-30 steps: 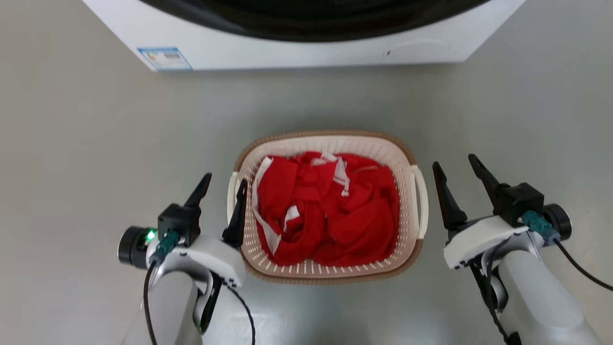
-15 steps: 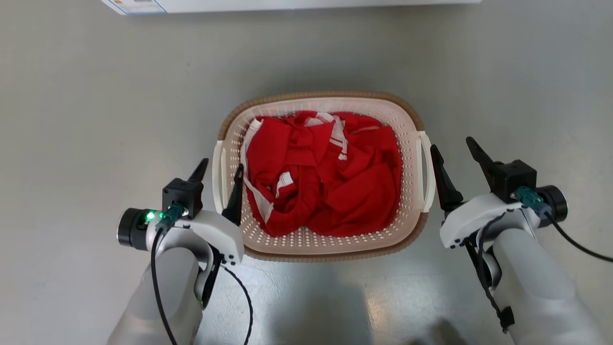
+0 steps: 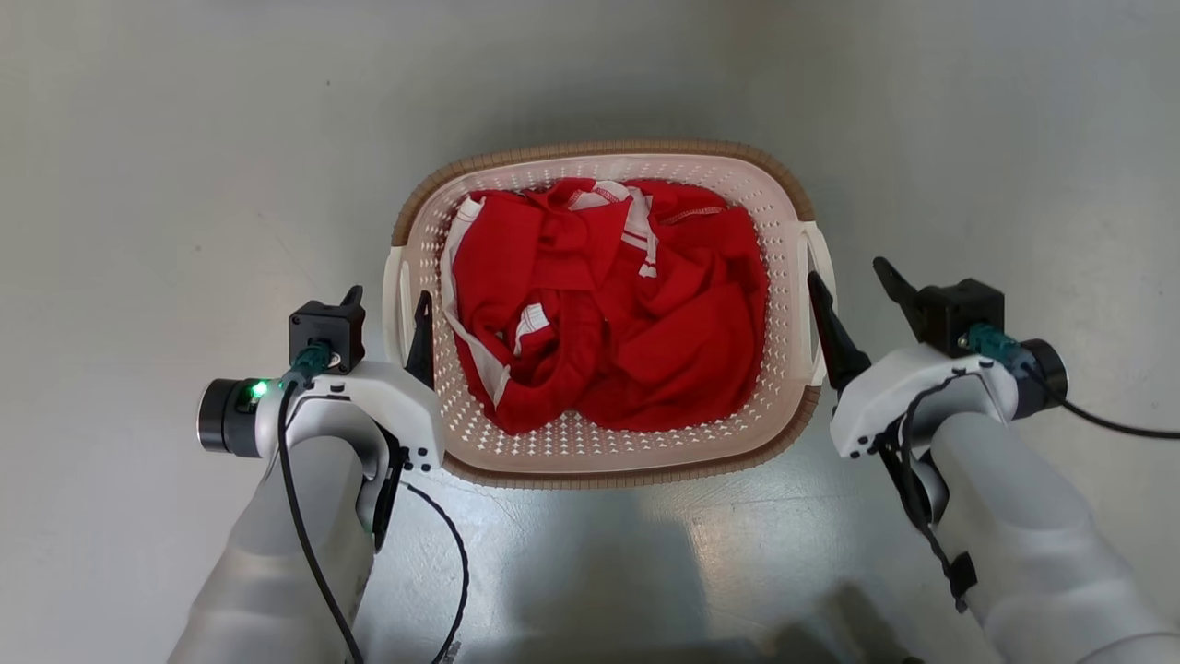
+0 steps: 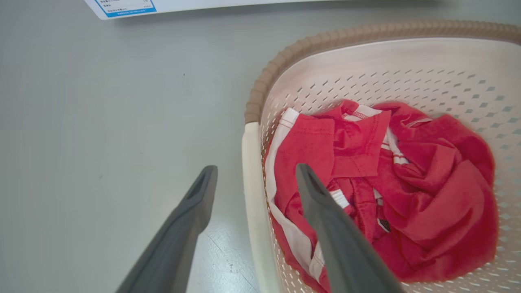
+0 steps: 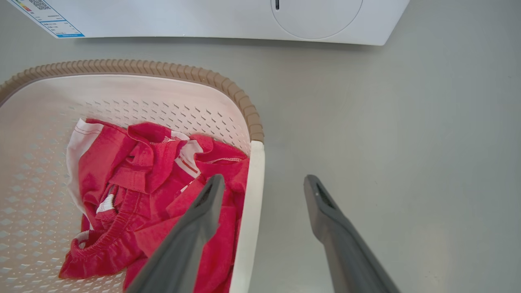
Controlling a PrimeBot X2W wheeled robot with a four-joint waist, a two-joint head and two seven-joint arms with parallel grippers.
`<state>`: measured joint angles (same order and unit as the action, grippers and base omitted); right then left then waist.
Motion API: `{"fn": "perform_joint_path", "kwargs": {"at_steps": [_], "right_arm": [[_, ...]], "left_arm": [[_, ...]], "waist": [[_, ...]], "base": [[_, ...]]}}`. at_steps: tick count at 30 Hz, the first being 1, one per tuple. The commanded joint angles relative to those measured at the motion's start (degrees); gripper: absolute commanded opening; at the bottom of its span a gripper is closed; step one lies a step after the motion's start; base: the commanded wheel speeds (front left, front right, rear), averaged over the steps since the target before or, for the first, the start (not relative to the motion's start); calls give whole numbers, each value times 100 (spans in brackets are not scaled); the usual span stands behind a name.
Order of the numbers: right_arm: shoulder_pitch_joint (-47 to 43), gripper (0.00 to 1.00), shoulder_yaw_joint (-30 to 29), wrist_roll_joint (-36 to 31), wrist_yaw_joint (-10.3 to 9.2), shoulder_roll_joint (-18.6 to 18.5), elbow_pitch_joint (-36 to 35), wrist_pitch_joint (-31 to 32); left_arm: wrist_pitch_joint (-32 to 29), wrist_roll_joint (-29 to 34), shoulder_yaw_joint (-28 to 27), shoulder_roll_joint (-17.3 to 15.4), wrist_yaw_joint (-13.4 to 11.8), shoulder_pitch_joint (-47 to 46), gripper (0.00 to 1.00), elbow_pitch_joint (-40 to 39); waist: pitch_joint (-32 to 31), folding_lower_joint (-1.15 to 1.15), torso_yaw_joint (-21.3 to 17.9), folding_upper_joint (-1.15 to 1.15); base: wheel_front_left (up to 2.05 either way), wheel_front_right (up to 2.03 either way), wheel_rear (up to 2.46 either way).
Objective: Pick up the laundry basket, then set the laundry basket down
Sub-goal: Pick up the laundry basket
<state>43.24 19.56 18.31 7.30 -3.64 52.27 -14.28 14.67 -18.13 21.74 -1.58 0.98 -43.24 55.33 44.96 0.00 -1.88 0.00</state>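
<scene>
The laundry basket [image 3: 599, 149] stands on the grey floor, cream and perforated with a brown rim, holding crumpled red-and-white clothes [image 3: 608, 304]. My left gripper [image 3: 387, 309] is open and straddles the basket's white left handle [image 3: 396, 295], one finger inside the basket and one outside. In the left wrist view, that handle [image 4: 250, 195] runs between the left gripper's [image 4: 256, 169] spread fingers. My right gripper [image 3: 845, 272] is open and straddles the right handle [image 3: 823, 277] the same way. In the right wrist view, this handle [image 5: 252, 211] lies between the right gripper's [image 5: 264, 179] fingers.
The white washing machine's base [image 5: 203, 16] stands on the floor a short way beyond the basket, and its labelled corner [image 4: 122, 6] shows in the left wrist view. Bare grey floor [image 3: 138, 184] surrounds the basket on both sides.
The head camera has tilted down, so the washing machine has left its view. Both grippers have come lower, and the right one now straddles its handle.
</scene>
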Motion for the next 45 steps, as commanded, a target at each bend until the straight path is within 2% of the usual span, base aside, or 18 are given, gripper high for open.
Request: {"fn": "perform_joint_path", "kwargs": {"at_steps": [1, 18, 28, 38, 39, 40, 41, 42, 45], "right_arm": [[-71, 100, 148, 108, 19, 75, 71, -72], [729, 100, 915, 844, 19, 76, 934, 52], [942, 100, 1206, 1100, 19, 76, 1160, 66], [1037, 100, 1421, 1307, 19, 76, 1282, 81], [1048, 90, 1443, 1333, 19, 76, 1289, 88], [1060, 47, 1472, 1351, 19, 76, 1298, 96], [1071, 30, 1500, 1369, 19, 76, 1309, 110], [1082, 0, 1520, 1390, 19, 76, 1321, 117], [1109, 0, 1562, 1468, 19, 76, 1373, 154]], "left_arm": [[33, -69, -72, -130, -40, 1, 100, 51], [33, -551, 398, -130, -81, -553, 100, 643], [25, -1087, 739, -130, 27, -784, 100, 918], [-2, -1566, 1212, -130, -10, -875, 100, 945], [-2, -1611, 1265, -130, -21, -887, 100, 945], [-1, -1654, 1316, -130, -31, -901, 73, 943], [1, -1688, 1371, -130, -41, -916, 45, 936], [3, -1725, 1419, -130, -53, -928, 0, 934], [6, -1824, 1573, -130, -74, -962, 0, 948]], "waist": [[45, 0, 4, 0], [490, 0, 129, 0], [643, 0, 150, 0], [739, 0, 167, 0], [745, 0, 170, 0], [750, 0, 172, 0], [753, 0, 177, 0], [755, 0, 180, 0], [748, 0, 191, 0]], "base": [[0, 0, 0], [0, 0, 0], [0, 0, 0], [0, 0, 0], [0, 0, 0], [0, 0, 0], [0, 0, 0], [0, 0, 0], [0, 0, 0]]}}
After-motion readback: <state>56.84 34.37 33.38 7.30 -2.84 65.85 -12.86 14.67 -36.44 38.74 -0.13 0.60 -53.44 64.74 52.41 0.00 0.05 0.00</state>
